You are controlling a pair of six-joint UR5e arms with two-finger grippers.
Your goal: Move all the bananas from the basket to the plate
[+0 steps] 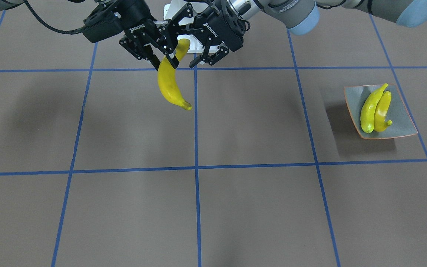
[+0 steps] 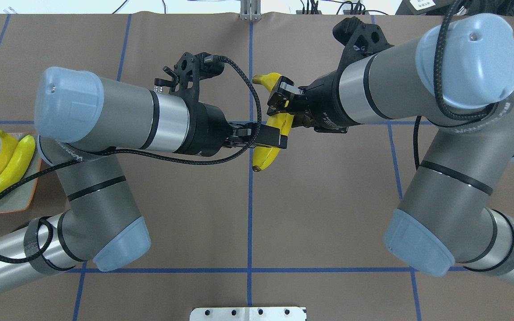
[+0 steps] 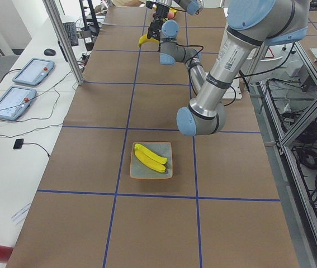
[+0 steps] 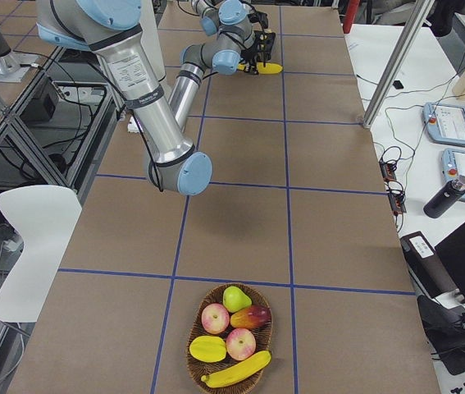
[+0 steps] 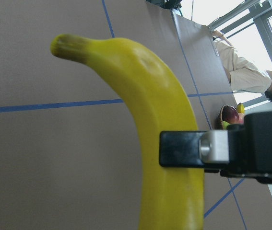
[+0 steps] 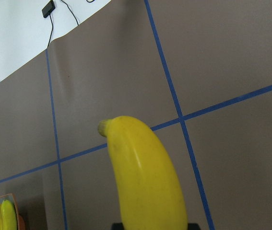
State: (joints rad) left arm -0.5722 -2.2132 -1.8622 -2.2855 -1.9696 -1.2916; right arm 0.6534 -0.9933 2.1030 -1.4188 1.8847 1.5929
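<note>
Four bananas [image 1: 171, 83] (two on plate [image 1: 402, 120])

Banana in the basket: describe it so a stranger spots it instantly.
On the table, at the robot's right-hand end, sits a woven basket of fruit. The banana lies along the rim nearest that end. It is the only long, curved fruit among rounder ones.

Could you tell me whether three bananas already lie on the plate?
No, the front-facing view shows only two bananas lying side by side on the plate.
</note>
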